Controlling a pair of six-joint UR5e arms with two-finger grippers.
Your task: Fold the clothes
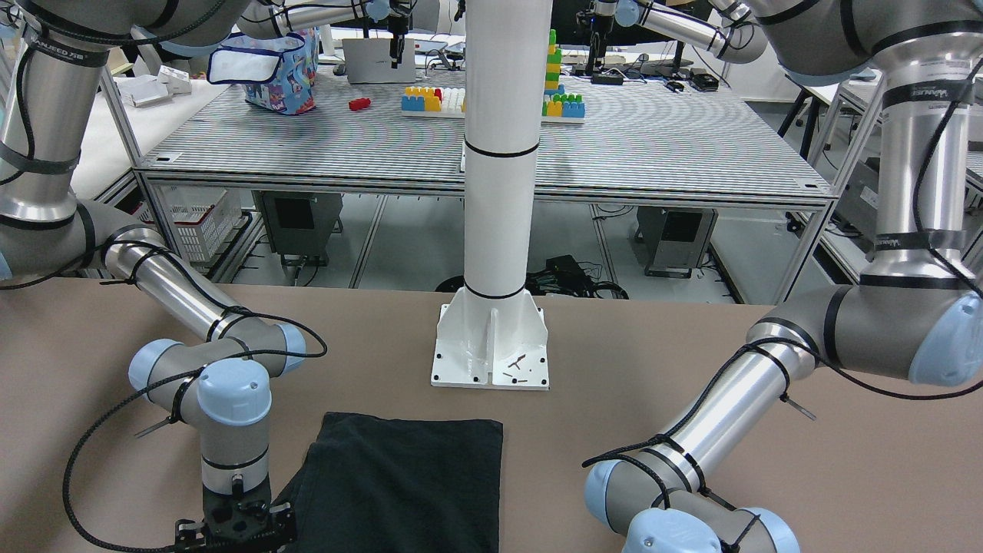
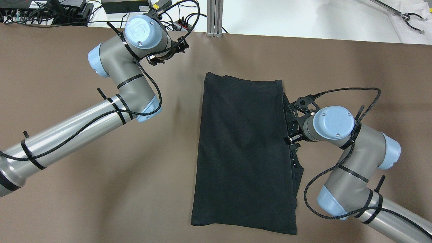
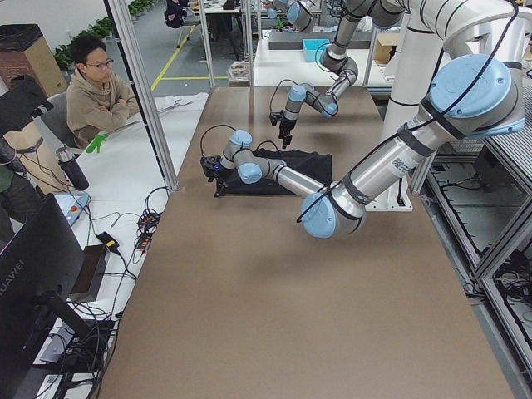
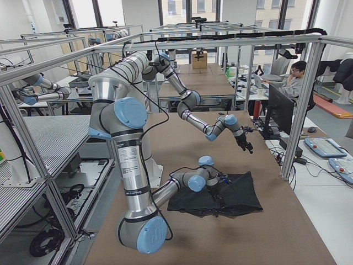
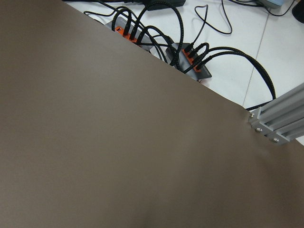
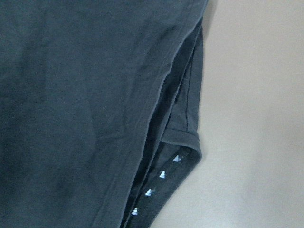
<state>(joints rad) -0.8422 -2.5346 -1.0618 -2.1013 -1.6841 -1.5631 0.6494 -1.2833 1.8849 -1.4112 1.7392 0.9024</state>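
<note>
A black garment (image 2: 243,152) lies folded lengthwise into a long rectangle in the middle of the brown table (image 2: 101,189). It also shows in the front view (image 1: 399,484). My right gripper (image 2: 291,135) hangs over the garment's right edge, where lower layers stick out. The right wrist view looks straight down on that layered edge (image 6: 180,137), with a row of small pale marks (image 6: 156,183). No fingers show there, so I cannot tell whether it is open or shut. My left gripper (image 2: 165,54) sits near the table's far edge, apart from the garment, its fingers hidden.
Power strips with cables (image 5: 185,57) and an aluminium post (image 2: 215,17) lie just beyond the table's far edge, near my left gripper. The white column's base plate (image 1: 491,349) stands on the robot's side. An operator (image 3: 96,87) sits beside the table.
</note>
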